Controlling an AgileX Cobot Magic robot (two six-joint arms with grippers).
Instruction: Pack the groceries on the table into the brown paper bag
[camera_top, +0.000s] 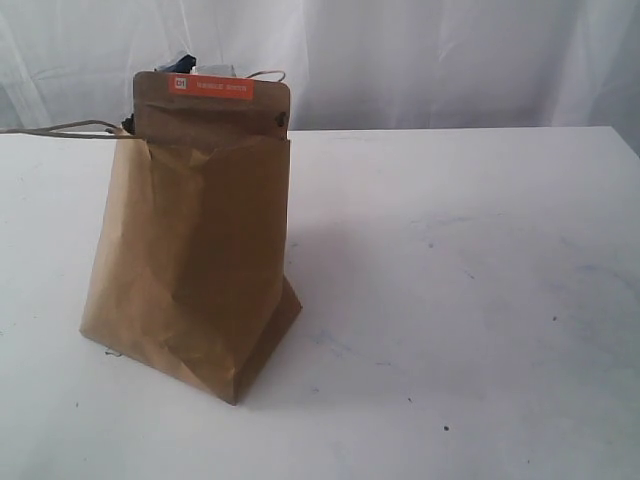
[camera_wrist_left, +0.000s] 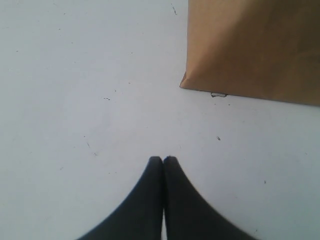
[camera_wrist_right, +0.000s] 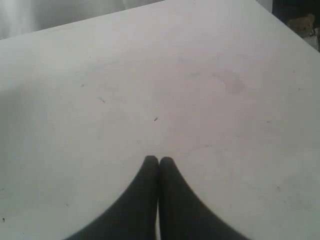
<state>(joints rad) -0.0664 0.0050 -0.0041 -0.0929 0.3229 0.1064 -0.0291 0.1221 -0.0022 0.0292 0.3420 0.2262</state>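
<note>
Exterior view, left to right. At the far left you see a pale cord handle (camera_top: 60, 128) trailing sideways from the rim of the brown paper bag (camera_top: 190, 270). The bag stands upright on the left half of the tabletop (camera_top: 460, 300), creased, its base splayed wider than its mouth. The orange-labelled brown pouch (camera_top: 212, 105) sits upright inside the bag, its upper part rising above the rim with the orange strip facing you. Behind it a dark shape and a pale one peep out, with too little showing to name them. To the right of the bag the tabletop runs white and faintly scuffed to its far edge, where a white curtain (camera_top: 450, 60) hangs.

Left wrist view. Your left end effector (camera_wrist_left: 163, 159) is fully closed, its fingertips pressed together and holding nothing, over the white tabletop (camera_wrist_left: 75, 75). The lower corner of the bag (camera_wrist_left: 250, 50) stands near it but apart, and a small pale scrap (camera_wrist_left: 218, 94) lies against the bag's bottom edge.

Right wrist view. Your right end effector (camera_wrist_right: 158, 159) is likewise closed tight and grips nothing, over the speckled tabletop (camera_wrist_right: 210, 90). Neither end effector touches the surface
</note>
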